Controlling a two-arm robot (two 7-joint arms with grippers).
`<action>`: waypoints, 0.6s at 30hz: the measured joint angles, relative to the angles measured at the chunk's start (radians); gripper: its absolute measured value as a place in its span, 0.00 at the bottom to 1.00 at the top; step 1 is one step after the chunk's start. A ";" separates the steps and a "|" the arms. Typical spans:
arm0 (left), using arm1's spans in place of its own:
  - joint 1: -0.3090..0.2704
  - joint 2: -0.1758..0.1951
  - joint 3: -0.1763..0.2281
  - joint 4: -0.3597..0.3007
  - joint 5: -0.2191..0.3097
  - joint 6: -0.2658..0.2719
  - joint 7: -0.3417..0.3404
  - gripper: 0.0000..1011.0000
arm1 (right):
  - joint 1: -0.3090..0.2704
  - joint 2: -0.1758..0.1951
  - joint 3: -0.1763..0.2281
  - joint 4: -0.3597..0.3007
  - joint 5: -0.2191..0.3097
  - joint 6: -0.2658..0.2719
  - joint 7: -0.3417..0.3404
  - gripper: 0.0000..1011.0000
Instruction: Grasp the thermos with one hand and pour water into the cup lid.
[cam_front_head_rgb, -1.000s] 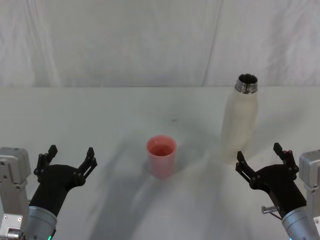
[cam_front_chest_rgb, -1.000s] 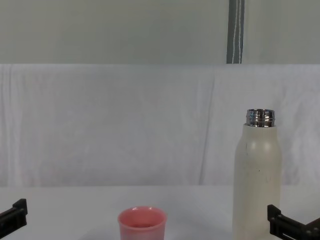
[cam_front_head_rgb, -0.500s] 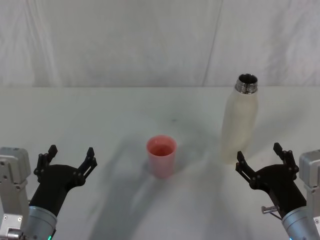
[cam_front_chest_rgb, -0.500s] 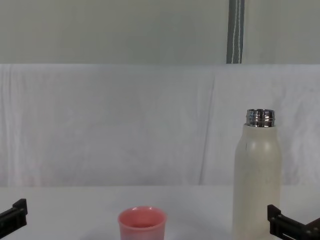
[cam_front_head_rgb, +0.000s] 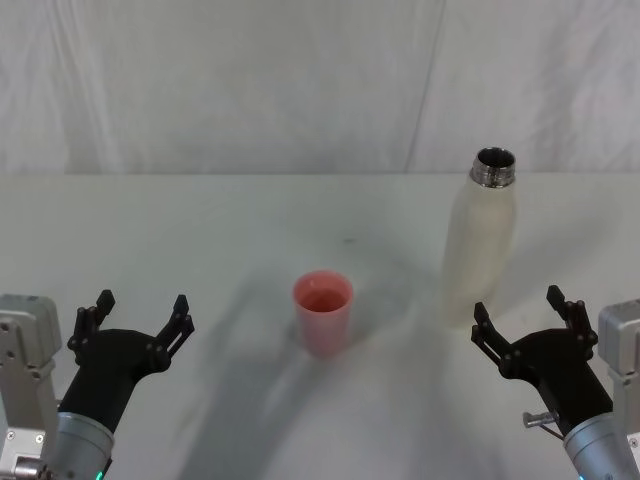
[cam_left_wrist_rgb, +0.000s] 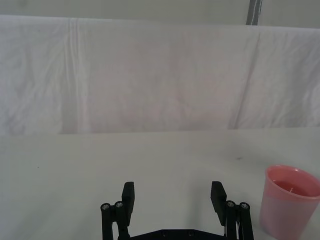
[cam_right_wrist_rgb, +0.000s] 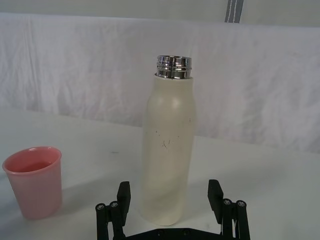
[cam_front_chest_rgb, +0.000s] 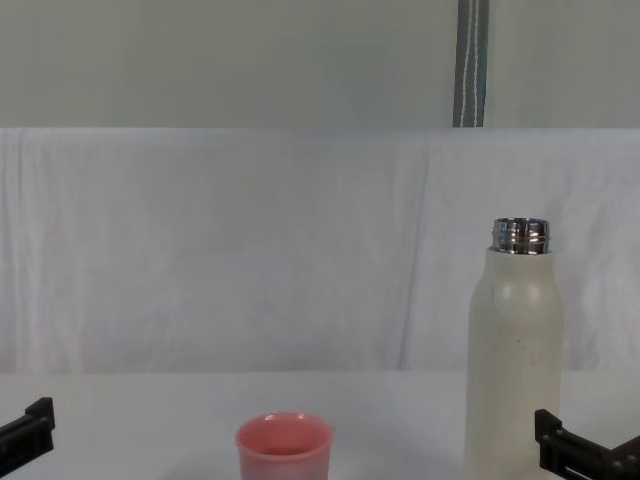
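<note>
Matt cream-white cylindrical thermos (cam_right_wrist_rgb: 167, 150) with shiny threaded steel neck (cam_right_wrist_rgb: 173, 66); smooth pink plastic cup lid (cam_right_wrist_rgb: 33, 181); wrinkled white cloth backdrop (cam_front_chest_rgb: 250, 250).

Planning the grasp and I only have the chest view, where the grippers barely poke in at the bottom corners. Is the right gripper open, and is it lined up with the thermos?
Observer: Yes, the right gripper is open, and the thermos stands upright straight ahead between its fingers, not yet touched.
Operator: Is the thermos uncapped?
Observer: From the head view its steel mouth is open, with no cap on it.
Operator: Where is the left gripper?
Observer: The left gripper is open too, low over the table on the robot's left, apart from the cup lid.
Operator: Anything in the cup lid?
Observer: I cannot tell; its inside looks pink with no clear water line.
</note>
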 joint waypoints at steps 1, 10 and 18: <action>0.000 0.000 0.000 0.000 0.000 0.000 0.000 0.99 | 0.000 0.000 0.000 0.000 0.000 0.000 0.000 0.99; 0.000 0.000 0.000 0.000 0.000 0.000 0.000 0.99 | 0.002 -0.007 0.016 0.001 0.009 -0.003 0.019 0.99; 0.000 0.000 0.000 0.000 0.000 0.000 0.000 0.99 | 0.024 -0.028 0.037 0.029 0.040 -0.008 0.075 0.99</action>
